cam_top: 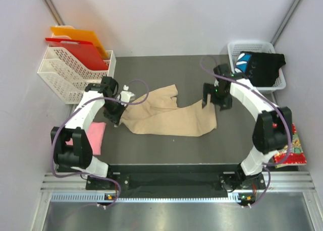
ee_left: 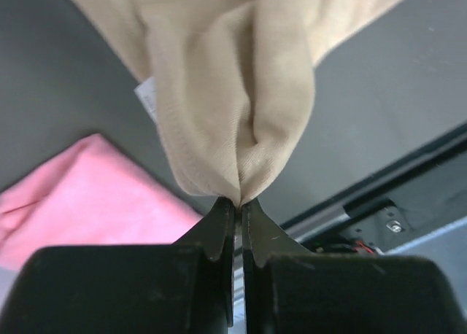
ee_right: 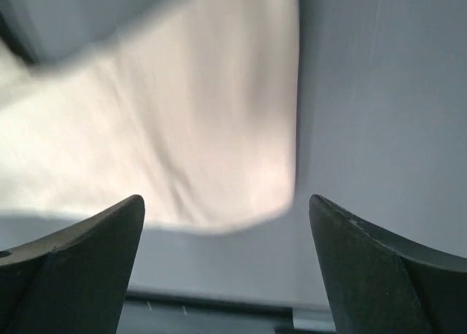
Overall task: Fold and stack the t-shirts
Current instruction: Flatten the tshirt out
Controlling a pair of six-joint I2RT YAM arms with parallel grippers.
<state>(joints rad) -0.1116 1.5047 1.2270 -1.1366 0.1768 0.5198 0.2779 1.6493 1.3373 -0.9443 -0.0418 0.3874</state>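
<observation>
The beige t-shirt lies crumpled across the middle of the dark table. My left gripper is shut on a bunched fold of the beige t-shirt at its left end. A folded pink t-shirt lies at the left, also in the left wrist view. My right gripper is open and empty just above the beige t-shirt's right corner. The black printed t-shirt sits in the white basket at the back right.
A white rack with red and orange boards stands at the back left. A colourful packet lies at the right edge beside the right arm. Grey walls close in the sides and back.
</observation>
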